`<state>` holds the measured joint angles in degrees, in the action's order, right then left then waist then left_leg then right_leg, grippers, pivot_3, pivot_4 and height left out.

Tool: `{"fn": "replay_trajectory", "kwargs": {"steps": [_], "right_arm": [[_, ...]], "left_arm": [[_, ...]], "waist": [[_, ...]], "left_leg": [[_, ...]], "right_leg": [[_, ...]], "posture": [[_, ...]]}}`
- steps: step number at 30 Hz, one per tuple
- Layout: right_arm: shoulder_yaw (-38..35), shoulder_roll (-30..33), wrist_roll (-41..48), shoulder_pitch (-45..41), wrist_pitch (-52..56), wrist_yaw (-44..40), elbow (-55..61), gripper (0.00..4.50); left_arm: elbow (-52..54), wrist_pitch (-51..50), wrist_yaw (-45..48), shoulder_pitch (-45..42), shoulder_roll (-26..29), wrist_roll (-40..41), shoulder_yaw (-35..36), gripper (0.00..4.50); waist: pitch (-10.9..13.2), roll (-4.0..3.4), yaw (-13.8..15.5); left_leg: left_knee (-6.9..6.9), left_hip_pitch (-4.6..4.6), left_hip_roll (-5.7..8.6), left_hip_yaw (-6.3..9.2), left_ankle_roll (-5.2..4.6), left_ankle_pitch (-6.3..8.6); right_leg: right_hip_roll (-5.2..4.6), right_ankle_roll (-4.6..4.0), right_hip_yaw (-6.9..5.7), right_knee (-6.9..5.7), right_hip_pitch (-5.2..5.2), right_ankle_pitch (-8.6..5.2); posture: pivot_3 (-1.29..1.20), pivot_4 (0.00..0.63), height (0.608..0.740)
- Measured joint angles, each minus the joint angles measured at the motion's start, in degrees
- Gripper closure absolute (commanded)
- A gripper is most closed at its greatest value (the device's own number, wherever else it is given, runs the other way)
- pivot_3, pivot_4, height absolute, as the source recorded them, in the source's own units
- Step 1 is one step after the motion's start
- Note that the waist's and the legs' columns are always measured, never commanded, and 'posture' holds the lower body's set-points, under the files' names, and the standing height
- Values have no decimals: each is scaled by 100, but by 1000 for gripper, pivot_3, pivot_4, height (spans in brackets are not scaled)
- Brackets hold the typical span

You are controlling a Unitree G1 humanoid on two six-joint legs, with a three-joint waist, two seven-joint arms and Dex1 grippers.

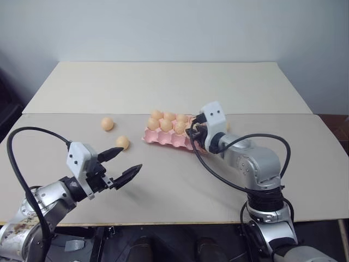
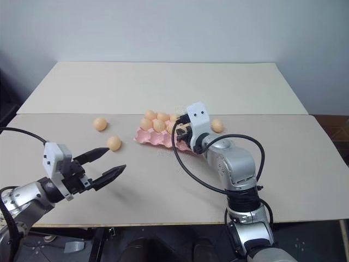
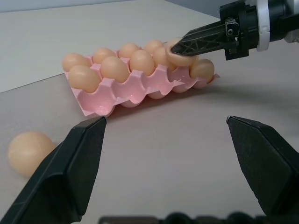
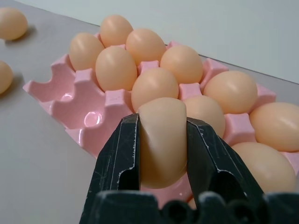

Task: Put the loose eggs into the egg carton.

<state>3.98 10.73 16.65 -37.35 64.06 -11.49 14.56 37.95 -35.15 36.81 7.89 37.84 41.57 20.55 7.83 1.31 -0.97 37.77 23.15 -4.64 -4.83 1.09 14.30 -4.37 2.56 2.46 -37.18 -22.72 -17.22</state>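
Pale beige tabletop (image 1: 163, 87), two boards butted together, against a plain grey-white wall.

Right gripper (image 4: 162, 149): two black fingers clamped on one smooth pale orange-tan egg (image 4: 161, 140), pinched at its sides. In the head views it sits right of frame centre, hovering over the right end of the carton. The left wrist view shows the held egg above the tray's cups, apparently not seated.

Pink moulded lidless egg carton (image 1: 163, 137): centre of the head view, lying flat on the table. Most cups hold eggs (image 4: 116, 67), packed toward its far and right side. Near-left corner cups are bare pink (image 4: 70, 100).

Left gripper (image 1: 121, 165): lower left of the head view, black fingers spread wide apart, holding and touching nothing, above the table, pointing toward the carton.

Loose eggs on the table:
- one (image 1: 107, 124) left of the carton, well apart from it;
- one (image 1: 122, 142) nearer the open left gripper, just beyond its fingertips;
- one (image 2: 217, 126) to the right of the carton, behind the right gripper.
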Motion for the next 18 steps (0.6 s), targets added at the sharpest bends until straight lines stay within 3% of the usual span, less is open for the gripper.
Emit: {"fn": "replay_trajectory", "kwargs": {"steps": [7, 17, 18], "right_arm": [[40, 27, 8, 130, -27, -191, -9, 3391], [41, 70, -49, 183, -96, -227, 15, 13], [0, 107, -19, 171, -73, -239, 68, 13]], "left_arm": [[7, 1, -25, 0, 0, 0, 0, 0], [13, 2, -27, 0, 2, 3, 1, 0], [13, 2, -27, 0, 4, 4, 1, 0]], "waist": [[0, 0, 1], [0, 0, 5], [0, 0, 6]], "left_leg": [[0, 1, 0, 0, 0, 0], [-1, 2, 0, 0, 0, 0], [0, 2, 0, 0, 0, 0]], "right_leg": [[0, 0, 0, 1, 0, 0], [0, 0, 0, 1, -1, 0], [-1, 0, 0, 1, -1, 0]], "posture": [[0, 150, 740], [0, 150, 740], [0, 150, 740]]}}
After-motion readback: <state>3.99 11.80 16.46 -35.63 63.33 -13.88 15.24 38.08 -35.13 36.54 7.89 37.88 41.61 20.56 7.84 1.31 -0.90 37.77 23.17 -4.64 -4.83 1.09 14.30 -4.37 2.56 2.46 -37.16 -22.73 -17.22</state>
